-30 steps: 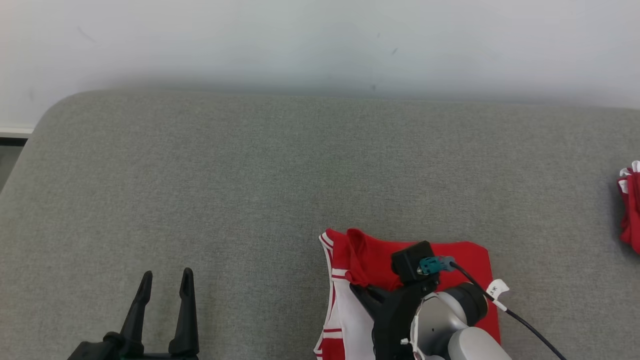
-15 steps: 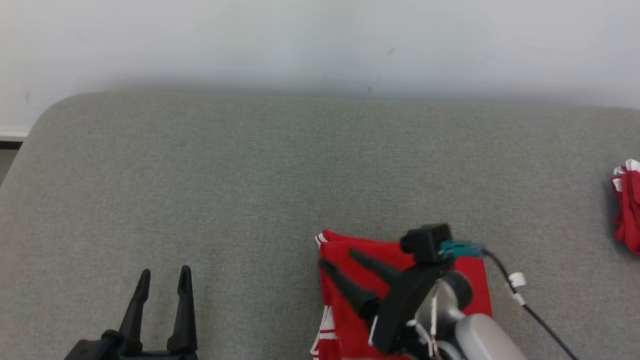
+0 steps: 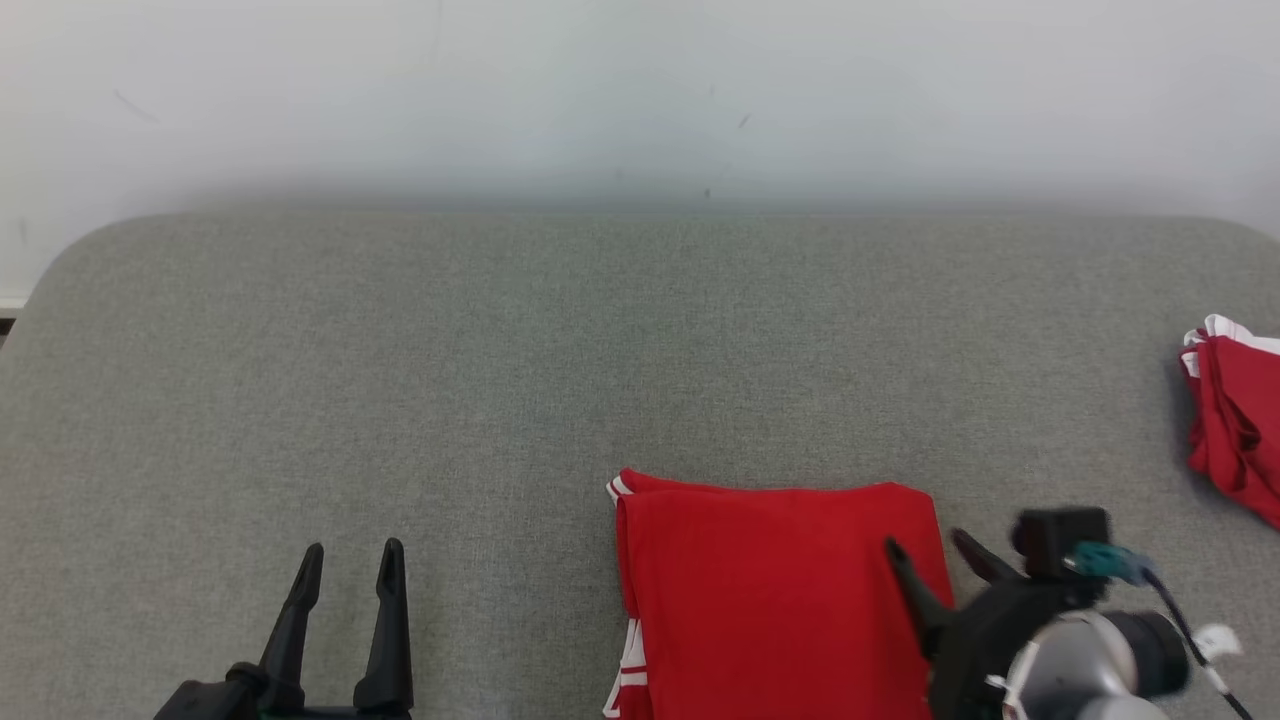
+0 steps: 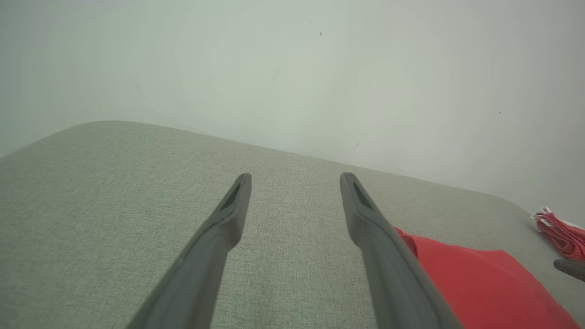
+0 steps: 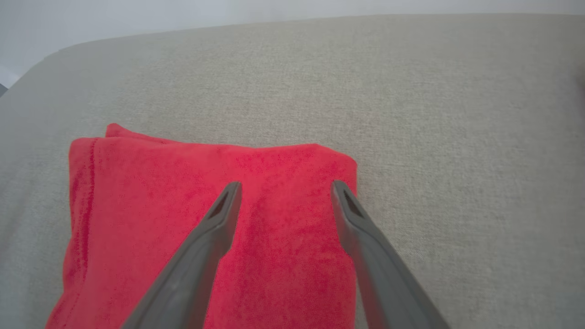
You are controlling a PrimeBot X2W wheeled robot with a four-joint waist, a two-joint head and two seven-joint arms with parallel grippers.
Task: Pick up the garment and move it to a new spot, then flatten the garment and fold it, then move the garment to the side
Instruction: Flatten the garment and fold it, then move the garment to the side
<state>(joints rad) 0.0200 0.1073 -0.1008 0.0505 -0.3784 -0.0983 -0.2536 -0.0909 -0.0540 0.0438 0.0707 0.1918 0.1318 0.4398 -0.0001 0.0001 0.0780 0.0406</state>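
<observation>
The garment (image 3: 770, 590) is red with white trim and lies folded into a flat rectangle on the grey cushion, right of centre near the front edge. It also appears in the right wrist view as a red garment (image 5: 192, 219) and in the left wrist view as a garment (image 4: 475, 288) at lower right. My right gripper (image 3: 925, 550) hangs open over its right edge, nothing between the fingers (image 5: 219, 219). My left gripper (image 3: 350, 555) stands open at the lower left, well apart from the cloth, its fingers (image 4: 228, 214) over bare cushion.
A second red and white cloth pile (image 3: 1235, 425) lies at the right edge of the grey cushion (image 3: 400, 350). A pale wall (image 3: 640, 90) runs behind the cushion. The cushion's rounded left corner (image 3: 60, 260) drops off to the floor.
My right gripper opened and let go of the garment, then drew back to the right. The red top layer now lies flat over the white part. The camera shifted slightly.
</observation>
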